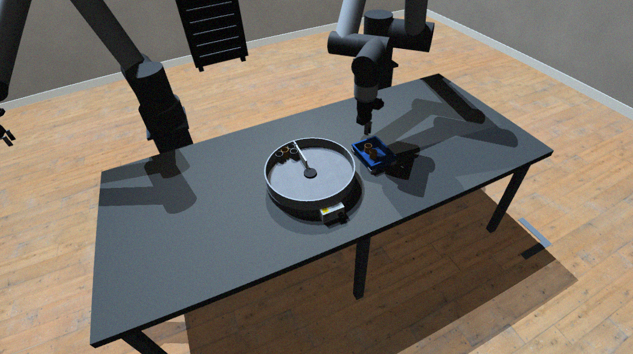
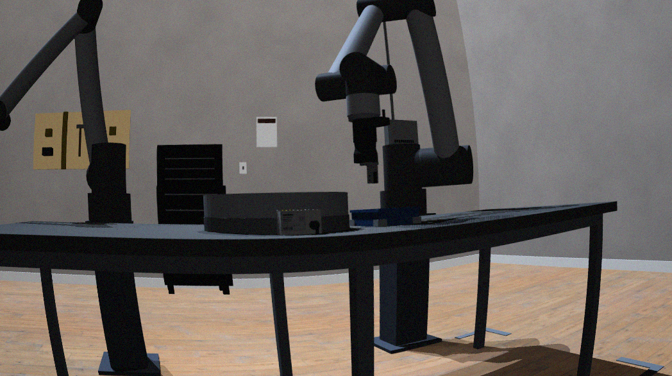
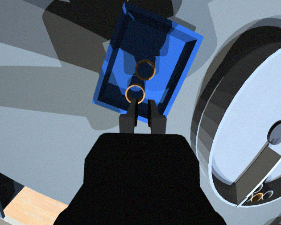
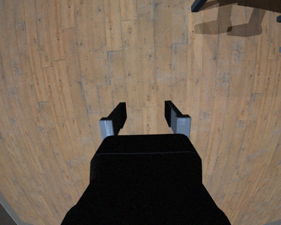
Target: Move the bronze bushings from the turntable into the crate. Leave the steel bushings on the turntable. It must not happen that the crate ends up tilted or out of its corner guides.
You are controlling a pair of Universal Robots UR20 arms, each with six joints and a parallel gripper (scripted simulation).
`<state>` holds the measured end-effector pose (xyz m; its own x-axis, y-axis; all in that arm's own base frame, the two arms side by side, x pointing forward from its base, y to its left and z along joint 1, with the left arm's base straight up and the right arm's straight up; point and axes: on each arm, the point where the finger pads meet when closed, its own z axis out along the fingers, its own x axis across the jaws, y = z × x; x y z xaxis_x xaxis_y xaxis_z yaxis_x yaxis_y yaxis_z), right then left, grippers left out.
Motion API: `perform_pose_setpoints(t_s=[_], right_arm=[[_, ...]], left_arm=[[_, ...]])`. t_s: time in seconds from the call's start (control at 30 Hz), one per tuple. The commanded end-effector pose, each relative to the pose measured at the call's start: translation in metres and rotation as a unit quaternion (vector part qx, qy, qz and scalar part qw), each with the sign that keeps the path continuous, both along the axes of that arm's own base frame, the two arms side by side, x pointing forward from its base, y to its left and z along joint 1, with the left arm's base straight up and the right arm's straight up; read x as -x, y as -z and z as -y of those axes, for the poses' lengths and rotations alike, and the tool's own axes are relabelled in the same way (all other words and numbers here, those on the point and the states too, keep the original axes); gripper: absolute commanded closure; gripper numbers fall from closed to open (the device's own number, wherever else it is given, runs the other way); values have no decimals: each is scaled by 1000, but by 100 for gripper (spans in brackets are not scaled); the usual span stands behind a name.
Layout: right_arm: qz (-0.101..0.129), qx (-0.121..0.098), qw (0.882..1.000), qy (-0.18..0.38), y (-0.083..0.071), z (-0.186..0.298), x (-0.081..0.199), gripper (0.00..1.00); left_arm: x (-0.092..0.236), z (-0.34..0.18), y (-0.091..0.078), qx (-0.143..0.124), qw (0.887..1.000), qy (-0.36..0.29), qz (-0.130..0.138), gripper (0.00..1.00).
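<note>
Left gripper (image 1: 367,128) (image 2: 372,173) (image 3: 142,112): fingers slightly apart, nothing between, above blue crate (image 1: 360,156) (image 2: 385,215) (image 3: 181,78) holding two bronze bushings; probably just released. Right gripper (image 1: 7,137) (image 4: 145,114): fingers wide, parked. Third bronze bushing (image 1: 285,149) (image 3: 257,197) on turntable (image 1: 310,200) (image 2: 276,205) (image 3: 213,155), penned by divider bar (image 1: 301,154) (image 3: 257,172).

The crate (image 1: 383,163) (image 2: 392,213) (image 3: 184,65) is blue, the bushings inside (image 1: 372,154) bronze-brown, the floor (image 1: 261,69) (image 2: 198,322) (image 3: 31,201) (image 4: 145,60) orange-tan.

The top view looks steeply down from above the front of the table (image 1: 224,219) (image 2: 446,240), facing the back wall; the exterior view faces it from lower and farther off, nearly level with the tabletop. Both share the turntable (image 1: 310,200) (image 2: 277,203) (image 3: 209,155). The left wrist view looks down close over the crate (image 1: 391,159) (image 2: 392,213) (image 3: 181,77); the right wrist view looks down at the floor (image 1: 261,74) (image 2: 198,317) (image 4: 145,60).
</note>
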<state>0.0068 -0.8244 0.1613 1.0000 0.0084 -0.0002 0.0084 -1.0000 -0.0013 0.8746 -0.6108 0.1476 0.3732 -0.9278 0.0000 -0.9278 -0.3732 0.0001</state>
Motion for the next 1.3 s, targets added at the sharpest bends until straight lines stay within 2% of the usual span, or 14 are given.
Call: perform_pose_setpoints(t_s=[0.0, 0.97, 1.27], right_arm=[[0, 1, 1000, 0, -1, 1, 0, 0], [0, 1, 1000, 0, -1, 1, 0, 0], [0, 1, 1000, 0, -1, 1, 0, 0]], left_arm=[[0, 0, -1, 0, 1000, 0, 0, 62], [0, 2, -1, 0, 1000, -2, 0, 64], [9, 32, -1, 1, 999, -48, 0, 64]])
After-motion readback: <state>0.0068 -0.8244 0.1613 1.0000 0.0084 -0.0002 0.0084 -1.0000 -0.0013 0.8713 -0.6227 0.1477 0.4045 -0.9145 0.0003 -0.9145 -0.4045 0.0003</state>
